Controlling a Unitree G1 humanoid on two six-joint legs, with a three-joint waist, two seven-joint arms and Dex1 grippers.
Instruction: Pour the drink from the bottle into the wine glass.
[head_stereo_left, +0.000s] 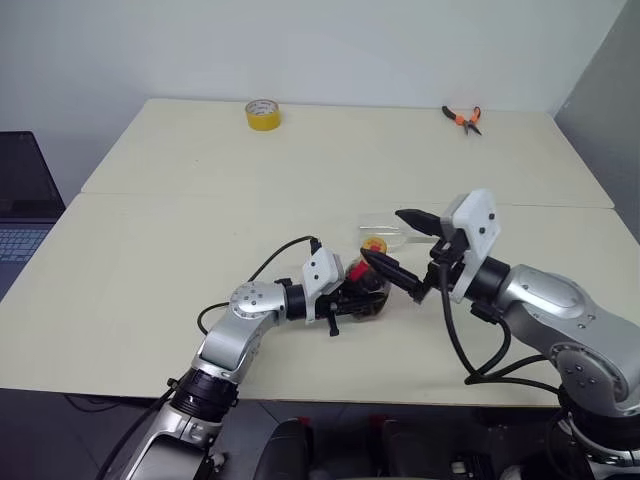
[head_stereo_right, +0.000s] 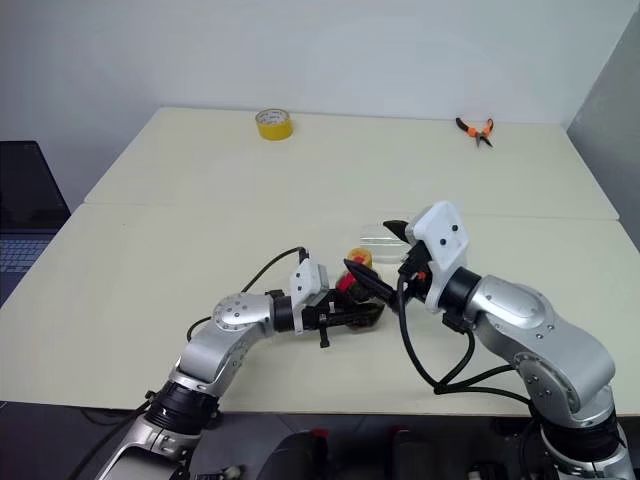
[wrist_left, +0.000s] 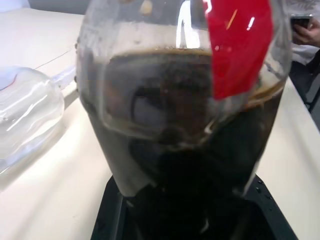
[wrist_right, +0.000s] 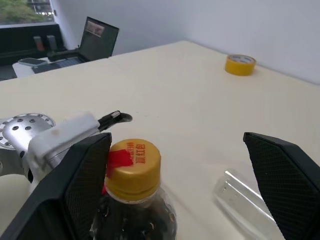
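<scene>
The left pincer (head_stereo_left: 362, 294) grasps the bottle (head_stereo_left: 366, 288) upright above the counter (head_stereo_left: 150, 260). The right pincer (head_stereo_left: 395, 245) is released around the cap (wrist_right: 134, 166). The glass (wrist_left: 27, 115) lies on its side, so drink (wrist_left: 190, 150) poured now would spill.

Cream table (head_stereo_left: 180, 250), tape roll (head_stereo_left: 263, 115), pliers (head_stereo_left: 463, 119), wine glass (wrist_right: 245, 202)

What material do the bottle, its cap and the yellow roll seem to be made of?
The bottle: probably clear glossy plastic; the dark drink shows through. Its cap: matte orange-yellow plastic, apparently, with printed letters. The yellow roll: likely adhesive tape, a smooth ring with a hollow middle.
</scene>
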